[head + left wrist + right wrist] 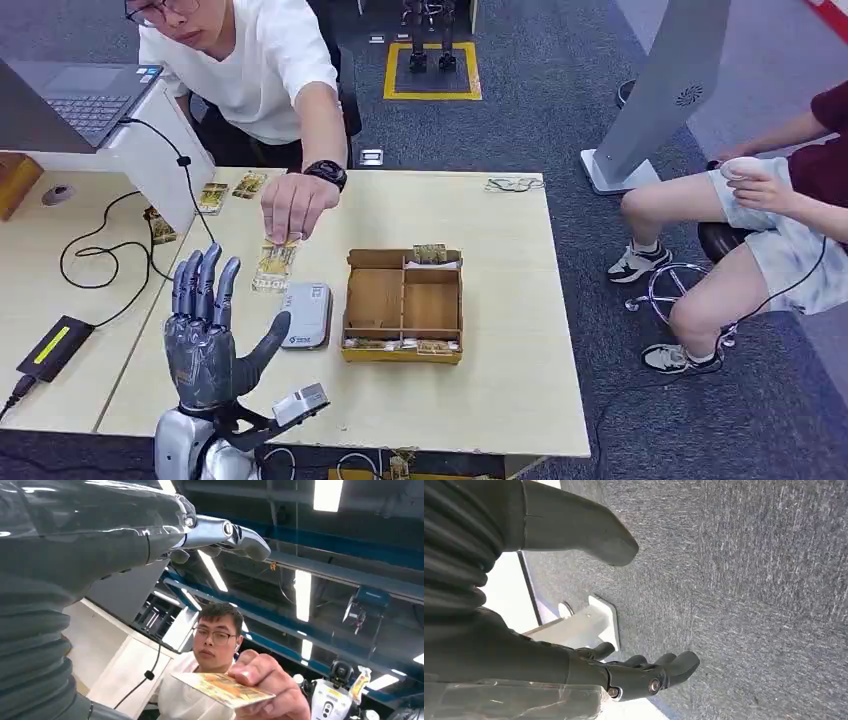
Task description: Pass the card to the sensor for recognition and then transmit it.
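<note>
The light wooden desk [500, 380] carries a grey sensor box [305, 315] at left centre, a compartmented wooden tray [403, 305] just right of it, and loose cards [231, 191] at the far left.

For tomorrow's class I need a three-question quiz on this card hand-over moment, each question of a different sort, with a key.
1. True or false: the robot's left hand already grips the card.
2. Multiple choice: what holds the card? A) the person's hand; B) the wooden tray; C) the robot's right hand.
3. Short answer: which pale device lies on the table between the left hand and the wooden tray?

Key
1. False: the left hand is raised, fingers apart, holding nothing.
2. A: the person pinches the card by its edge above the table.
3. The card sensor, a pale rounded box beside the tray.
</note>
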You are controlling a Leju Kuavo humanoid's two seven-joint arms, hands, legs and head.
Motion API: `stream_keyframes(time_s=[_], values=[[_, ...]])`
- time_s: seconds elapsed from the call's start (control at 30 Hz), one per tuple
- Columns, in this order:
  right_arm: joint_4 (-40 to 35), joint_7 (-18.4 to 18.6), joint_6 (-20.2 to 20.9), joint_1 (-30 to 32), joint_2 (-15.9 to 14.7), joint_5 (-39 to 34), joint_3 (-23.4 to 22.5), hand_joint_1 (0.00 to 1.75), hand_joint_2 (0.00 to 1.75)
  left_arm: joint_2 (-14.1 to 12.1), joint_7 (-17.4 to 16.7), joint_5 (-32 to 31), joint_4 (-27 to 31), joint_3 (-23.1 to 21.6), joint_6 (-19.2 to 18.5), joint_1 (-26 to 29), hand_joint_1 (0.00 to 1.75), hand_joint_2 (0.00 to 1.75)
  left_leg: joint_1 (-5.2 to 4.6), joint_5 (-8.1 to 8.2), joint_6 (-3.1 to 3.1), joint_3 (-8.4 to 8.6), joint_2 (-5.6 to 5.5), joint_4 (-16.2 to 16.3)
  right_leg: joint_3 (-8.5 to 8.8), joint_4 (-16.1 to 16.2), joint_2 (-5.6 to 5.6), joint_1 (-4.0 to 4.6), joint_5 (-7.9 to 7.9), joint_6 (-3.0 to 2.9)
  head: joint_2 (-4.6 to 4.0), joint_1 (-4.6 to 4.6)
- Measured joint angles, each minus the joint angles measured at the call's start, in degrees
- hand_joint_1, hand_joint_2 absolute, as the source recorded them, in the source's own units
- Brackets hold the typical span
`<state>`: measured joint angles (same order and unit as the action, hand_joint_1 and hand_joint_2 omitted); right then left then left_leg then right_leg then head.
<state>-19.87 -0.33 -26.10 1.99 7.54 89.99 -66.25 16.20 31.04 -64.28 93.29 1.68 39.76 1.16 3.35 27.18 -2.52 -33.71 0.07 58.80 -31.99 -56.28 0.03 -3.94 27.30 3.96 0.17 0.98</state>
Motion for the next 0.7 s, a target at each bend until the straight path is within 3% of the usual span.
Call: stream_keyframes(time_s=[0.2, 0.4, 0.43, 0.47, 0.5, 0.7], values=[[1.22, 0.28, -0.77, -0.18, -0.79, 0.00, 0.68, 0.00, 1.75, 0.02, -1.33, -3.57, -0.11, 0.50, 0.00, -0.90, 0.00, 1.75, 0.00, 0.00, 0.00, 0.00, 0.00, 0.00, 0.00, 0.00, 0.02, 0.00, 0.00, 0.00, 0.00, -0.02], [2.75, 0.39, -1.36, -0.66, -1.71, 0.00, 1.57, 0.00, 1.75, 0.00, -5.49, -8.46, -1.93, 0.96, 0.00, -3.11, 0.00, 1.75, 0.00, -0.01, 0.00, 0.01, 0.00, 0.01, 0.00, 0.00, 0.01, 0.00, -0.01, 0.01, 0.00, 0.00], [2.99, 0.57, -1.46, -0.74, -1.92, 0.00, 1.77, 0.00, 1.75, 0.02, -6.30, -8.90, -2.58, 0.98, 0.00, -3.62, 0.16, 1.75, 0.00, -0.01, -0.01, 0.01, 0.00, 0.01, 0.01, 0.00, 0.01, 0.00, -0.01, 0.00, 0.00, -0.02], [3.23, 0.72, -1.57, -0.87, -2.03, 0.00, 1.99, 0.00, 1.75, 0.02, -6.77, -9.07, -3.17, 0.98, 0.00, -4.06, 1.15, 1.75, 0.00, -0.01, -0.01, 0.01, 0.00, 0.01, 0.01, 0.00, 0.02, 0.00, -0.01, 0.00, 0.00, 0.00], [3.37, 0.77, -1.60, -0.94, -2.12, 0.00, 2.08, 0.00, 1.75, 0.02, -7.24, -9.25, -3.61, 0.98, 0.00, -4.47, 1.75, 1.75, 0.00, -0.01, -0.01, 0.01, 0.01, 0.01, 0.00, 0.00, 0.03, 0.00, -0.02, 0.00, 0.00, 0.00], [4.02, 0.98, -1.68, -1.06, -2.49, 0.00, 2.58, 0.00, 1.75, 0.09, -10.03, -11.48, -6.41, 0.96, 0.00, -6.48, 1.75, 1.75, 0.00, -0.01, -0.01, 0.00, 0.01, 0.01, -0.02, 0.00, 0.04, 0.00, -0.02, 0.00, 0.00, 0.00]])
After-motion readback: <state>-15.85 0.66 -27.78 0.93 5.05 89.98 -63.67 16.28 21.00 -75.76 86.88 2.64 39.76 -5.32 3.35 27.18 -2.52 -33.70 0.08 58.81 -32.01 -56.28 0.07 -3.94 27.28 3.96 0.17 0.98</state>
